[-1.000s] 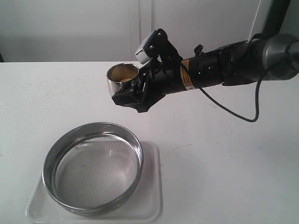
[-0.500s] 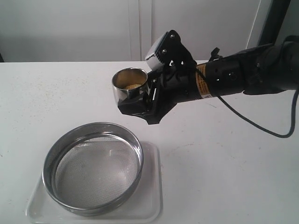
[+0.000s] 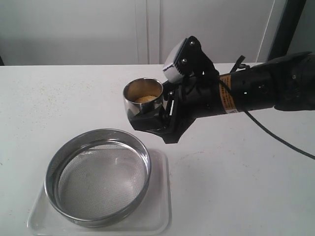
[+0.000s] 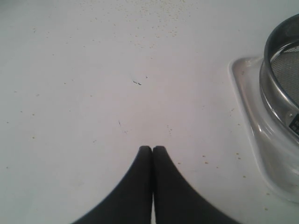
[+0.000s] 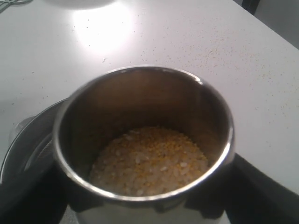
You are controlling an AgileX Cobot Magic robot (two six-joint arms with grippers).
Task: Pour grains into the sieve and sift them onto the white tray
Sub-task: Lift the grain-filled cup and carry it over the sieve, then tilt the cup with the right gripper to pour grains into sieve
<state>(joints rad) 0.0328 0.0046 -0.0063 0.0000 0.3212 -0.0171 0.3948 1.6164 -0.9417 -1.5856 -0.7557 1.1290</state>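
A small steel cup (image 3: 142,101) hangs upright in the air beyond the sieve's far right rim, with my right gripper (image 3: 153,117) shut round its sides. The grains (image 5: 149,161), yellow mixed with paler ones, fill the cup's (image 5: 140,93) bottom. The sieve (image 3: 98,135), wide, with a steel rim and empty mesh, rests on the white tray (image 3: 160,209) at the front left. My left gripper (image 4: 152,148) is shut on nothing, hovering over bare table beside the tray (image 4: 247,107) and the sieve (image 4: 280,88). It does not show in the exterior view.
The white table (image 3: 236,172) carries scattered stray grains (image 4: 154,14). The right arm's black cable (image 3: 280,140) trails over the table at the right. A pale wall stands behind the table's far edge.
The right arm has carried the cup to the right and slightly higher, closer to the sieve's far rim. The cup stays upright. The sieve and tray have not moved.
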